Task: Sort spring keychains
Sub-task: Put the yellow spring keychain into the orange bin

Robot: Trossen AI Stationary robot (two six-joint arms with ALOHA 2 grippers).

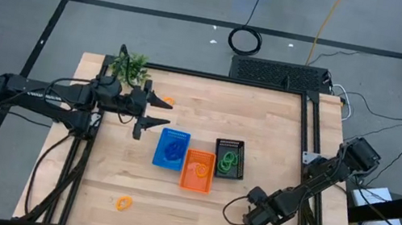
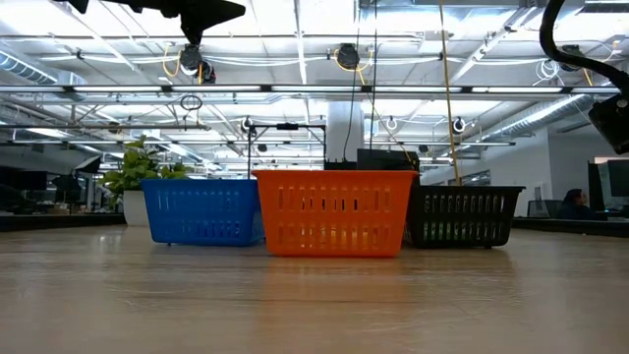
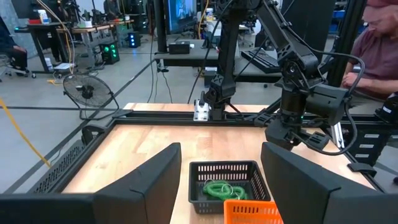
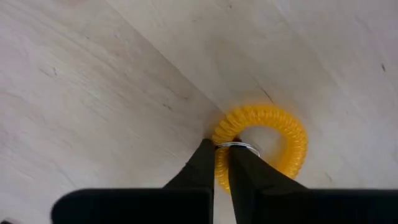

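In the right wrist view a yellow spring keychain lies flat on the wooden table near its front right corner, with my right gripper shut on it. In the high view that gripper hides the keychain. My left gripper hangs open above the table's far left part and holds nothing. Blue keychains lie in the blue basket, orange ones in the orange basket and green ones in the black basket. Another yellow keychain lies loose near the front left. My right gripper pinches the keychain's coil between its two fingertips, at the spot where a thin metal ring wraps it. The fingers come from above, pointing down, and stand across the coil. The loop lies flat on the table.
The three baskets stand side by side at the table's middle. A green plant sprig stands at the far left corner, and a small orange piece lies beside the left gripper. A black frame runs along the table's edges. A person sits beyond the right side.
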